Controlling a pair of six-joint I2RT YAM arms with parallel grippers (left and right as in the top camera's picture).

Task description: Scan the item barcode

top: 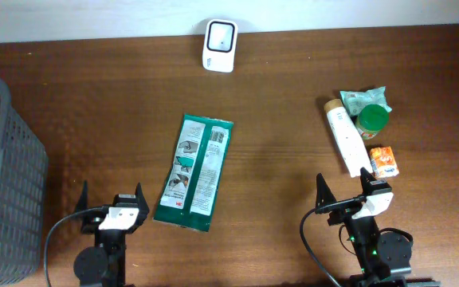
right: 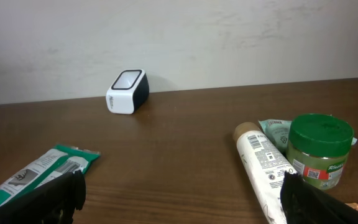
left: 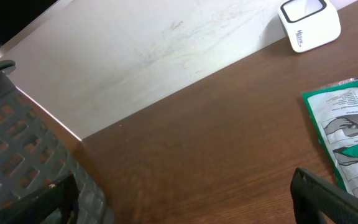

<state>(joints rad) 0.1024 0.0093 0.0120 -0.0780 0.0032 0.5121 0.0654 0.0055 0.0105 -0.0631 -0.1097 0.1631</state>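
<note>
Wooden table (top: 293,96) — scanner (top: 219,46), green packet (top: 194,171), tube (top: 345,139), jar (top: 372,121)

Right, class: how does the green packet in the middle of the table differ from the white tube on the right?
The green packet is flat and wide; the white tube is round and narrow. The packet has a white printed panel; the tube has a tan cap. The packet lies alone; the tube lies beside a green-lidded jar. Both lie on the table, unheld.
</note>
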